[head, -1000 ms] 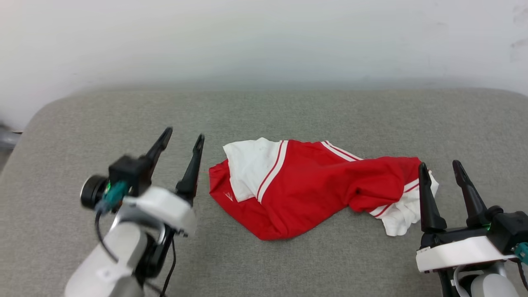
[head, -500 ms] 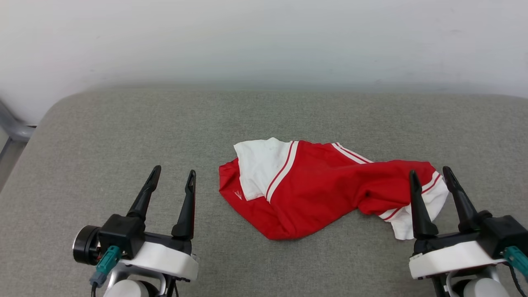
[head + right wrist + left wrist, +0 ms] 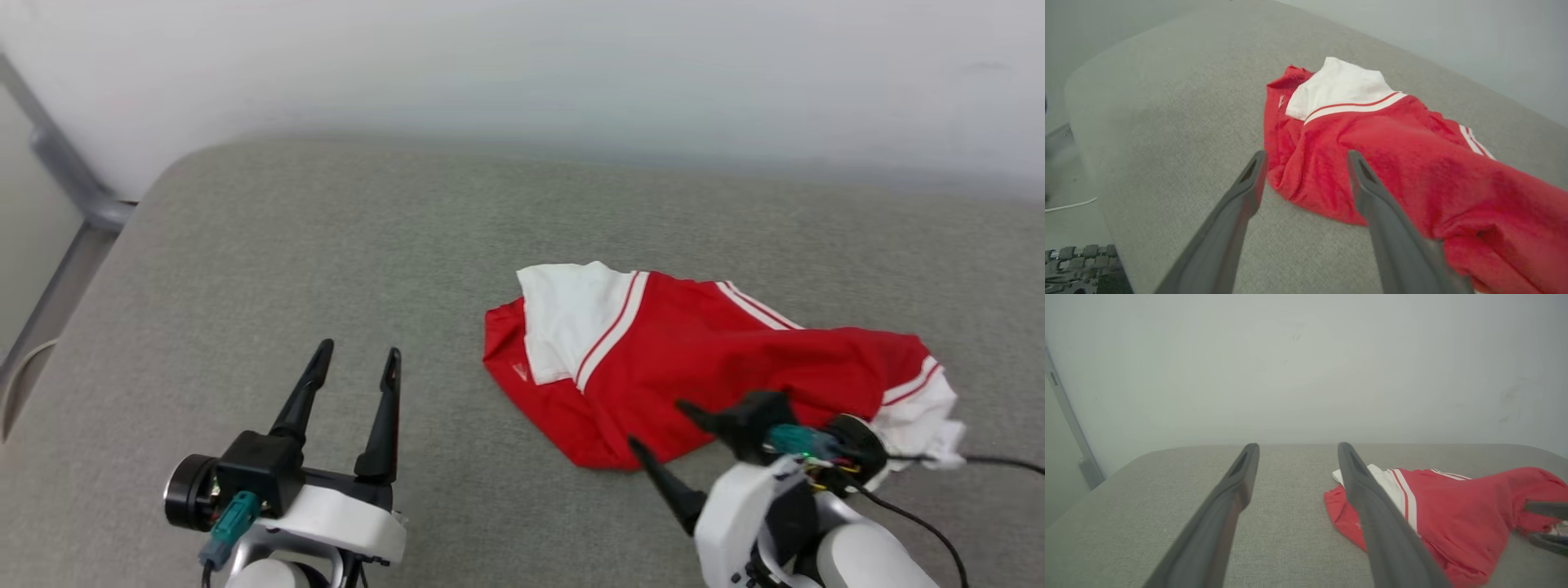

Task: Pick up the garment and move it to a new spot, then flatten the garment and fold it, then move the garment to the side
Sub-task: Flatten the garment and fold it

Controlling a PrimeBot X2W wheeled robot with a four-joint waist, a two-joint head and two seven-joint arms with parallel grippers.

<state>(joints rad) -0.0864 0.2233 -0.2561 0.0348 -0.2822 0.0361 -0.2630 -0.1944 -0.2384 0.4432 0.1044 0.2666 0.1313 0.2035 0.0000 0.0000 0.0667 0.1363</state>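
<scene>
While 1 garment lies crumpled, left end effector and right end effector, 2 altogether, stand spread.

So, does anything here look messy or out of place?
Only the shirt: it lies crumpled on the grey pad, one white sleeve flopped over the red body, the other bunched at the opposite end. Nothing looks spilled or torn. The left gripper and right gripper stand open, empty.

The left gripper hovers well to the left of the crumpled red jersey T-shirt with white sleeves, its two long dark fingers spread and empty, pointing forward. The right gripper hovers tilted sideways at that shirt's near edge, jaws apart, fingers aimed leftward.
</scene>
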